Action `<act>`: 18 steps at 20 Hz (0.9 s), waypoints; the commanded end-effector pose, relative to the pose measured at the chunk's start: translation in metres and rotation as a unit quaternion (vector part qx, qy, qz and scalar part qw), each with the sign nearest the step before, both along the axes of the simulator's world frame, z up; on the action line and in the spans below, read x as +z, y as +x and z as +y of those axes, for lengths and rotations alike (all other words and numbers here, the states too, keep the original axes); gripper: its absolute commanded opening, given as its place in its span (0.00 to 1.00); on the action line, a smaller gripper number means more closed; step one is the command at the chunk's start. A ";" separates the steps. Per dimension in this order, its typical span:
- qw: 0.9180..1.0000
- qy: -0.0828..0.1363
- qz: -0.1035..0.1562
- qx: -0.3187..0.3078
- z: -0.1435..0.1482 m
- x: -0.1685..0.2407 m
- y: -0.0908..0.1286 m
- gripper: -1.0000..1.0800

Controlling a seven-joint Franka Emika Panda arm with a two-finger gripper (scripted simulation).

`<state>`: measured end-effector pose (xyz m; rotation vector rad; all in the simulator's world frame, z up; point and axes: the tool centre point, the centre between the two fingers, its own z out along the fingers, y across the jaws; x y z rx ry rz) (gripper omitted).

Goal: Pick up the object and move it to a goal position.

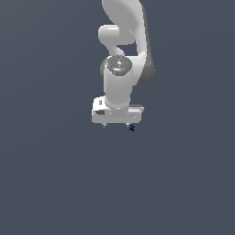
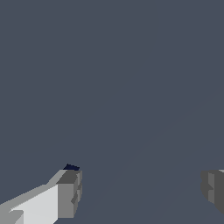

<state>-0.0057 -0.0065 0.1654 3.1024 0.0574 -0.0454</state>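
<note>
The object, a tiny dark navy-blue block (image 1: 132,128), lies on the grey floor just below the exterior view's right end of my white gripper (image 1: 116,125). In the wrist view only a sliver of the block (image 2: 71,167) shows, mostly hidden behind one fingertip (image 2: 69,192). The other fingertip (image 2: 214,187) stands far off across the frame. My gripper (image 2: 141,190) is open and empty. The block sits beside one finger, outside the gap between the fingers.
A plain dark grey floor (image 1: 55,174) fills both views. The white arm (image 1: 121,55) rises above the gripper in the exterior view. No goal marker shows.
</note>
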 end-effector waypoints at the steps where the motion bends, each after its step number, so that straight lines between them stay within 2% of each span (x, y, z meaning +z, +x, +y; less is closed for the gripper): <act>1: 1.000 0.000 0.000 0.000 0.000 0.000 0.000 0.96; 10: 1.000 0.012 0.002 0.007 0.003 -0.002 0.002 0.96; 18: 1.000 0.012 0.001 0.000 0.007 -0.007 -0.001 0.96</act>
